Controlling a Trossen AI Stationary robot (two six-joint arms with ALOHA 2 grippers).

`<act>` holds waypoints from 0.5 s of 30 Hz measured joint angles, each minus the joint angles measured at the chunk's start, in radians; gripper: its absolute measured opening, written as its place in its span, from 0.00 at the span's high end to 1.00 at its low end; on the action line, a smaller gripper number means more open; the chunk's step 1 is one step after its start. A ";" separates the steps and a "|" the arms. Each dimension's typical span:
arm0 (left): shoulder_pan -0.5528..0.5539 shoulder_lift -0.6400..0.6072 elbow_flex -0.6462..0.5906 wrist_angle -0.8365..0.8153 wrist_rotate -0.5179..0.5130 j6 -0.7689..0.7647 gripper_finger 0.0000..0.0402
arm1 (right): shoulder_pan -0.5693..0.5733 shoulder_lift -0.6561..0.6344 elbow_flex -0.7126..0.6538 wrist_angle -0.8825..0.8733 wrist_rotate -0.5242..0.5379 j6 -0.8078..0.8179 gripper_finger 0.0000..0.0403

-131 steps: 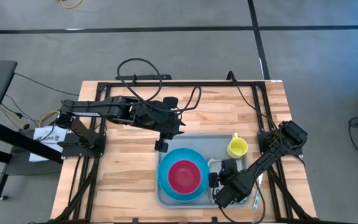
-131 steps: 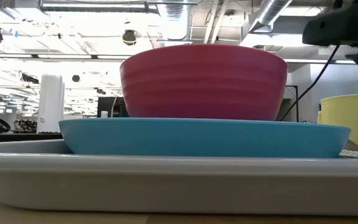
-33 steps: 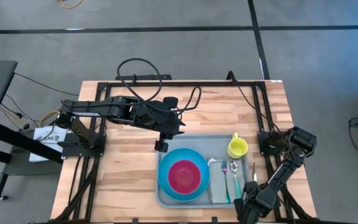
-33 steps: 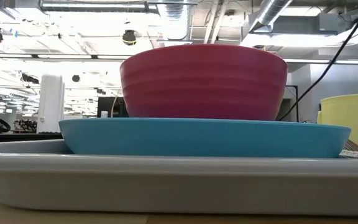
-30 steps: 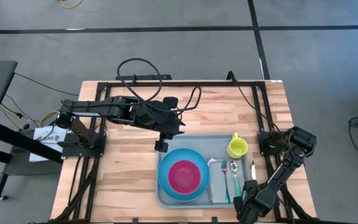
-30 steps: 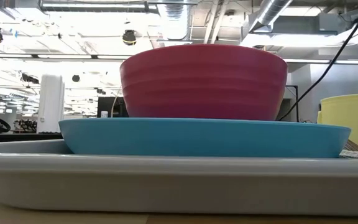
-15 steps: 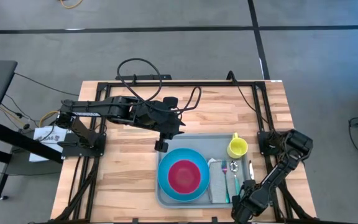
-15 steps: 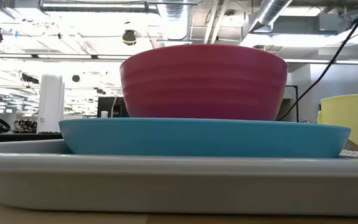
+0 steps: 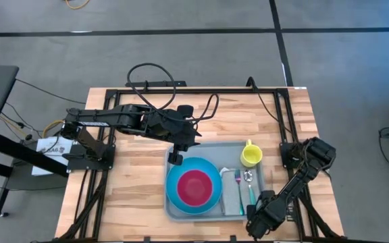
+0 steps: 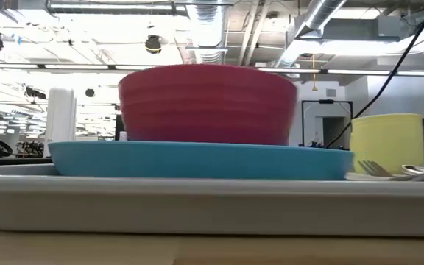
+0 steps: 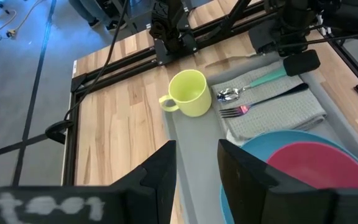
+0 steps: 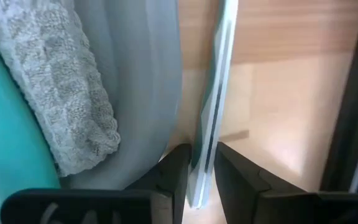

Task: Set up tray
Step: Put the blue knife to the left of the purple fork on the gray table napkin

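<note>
Not yet closed on a thin flat utensil [image 12: 212, 99] that runs between its two dark fingers, the right gripper [image 9: 261, 217] sits at the near right corner of the tray [image 9: 173, 210]; the fingers [image 12: 174, 171] stand close on either side of the blade-like strip, just outside the tray's rounded rim. Inside that rim, right beside the gripper, a folded grey napkin [image 9: 232, 196] lies along the tray's right part, with a fork [image 9: 238, 181] and a teal-handled spoon [image 9: 250, 189] on top of it. A yellow mug [image 9: 250, 154] stands at the tray's far right corner, its handle toward the table's far edge. Left of the napkin, a blue plate [image 9: 193, 187] fills most of the tray, and a red bowl [image 9: 195, 185] sits in the plate's middle. The tray itself rests flat on the wooden table [image 9: 134, 175], toward the table's near edge. Over the tray's far left corner hovers the left gripper [image 9: 174, 157], its fingers [image 11: 160, 174] slightly parted and holding nothing.
</note>
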 joint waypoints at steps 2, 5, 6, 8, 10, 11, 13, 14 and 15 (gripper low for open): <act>0.000 0.000 0.000 0.000 0.000 0.000 0.73 | 0.000 -0.001 0.000 -0.002 -0.008 0.002 0.81; 0.000 0.000 0.000 0.000 0.000 0.004 0.73 | 0.016 -0.001 0.000 -0.007 -0.041 0.008 0.81; 0.000 0.000 0.000 0.000 0.000 0.004 0.73 | 0.020 -0.001 0.000 -0.008 -0.041 0.010 0.81; 0.000 0.000 0.000 0.000 0.000 -0.001 0.73 | 0.021 -0.001 0.001 -0.010 -0.052 0.011 0.81; 0.000 0.000 0.000 0.000 0.000 -0.001 0.73 | 0.010 0.000 0.000 -0.013 -0.095 -0.002 0.81; 0.000 0.000 0.000 0.000 0.000 0.001 0.73 | 0.004 0.002 0.000 -0.015 -0.128 -0.016 0.81; 0.000 0.000 0.000 0.000 0.000 0.002 0.73 | -0.013 0.005 -0.002 -0.021 -0.205 -0.051 0.81; 0.000 0.000 0.000 0.000 0.000 0.001 0.73 | -0.021 0.006 -0.005 -0.028 -0.243 -0.069 0.81; 0.000 0.000 0.000 0.000 0.000 -0.002 0.73 | -0.029 0.008 -0.004 -0.032 -0.265 -0.081 0.81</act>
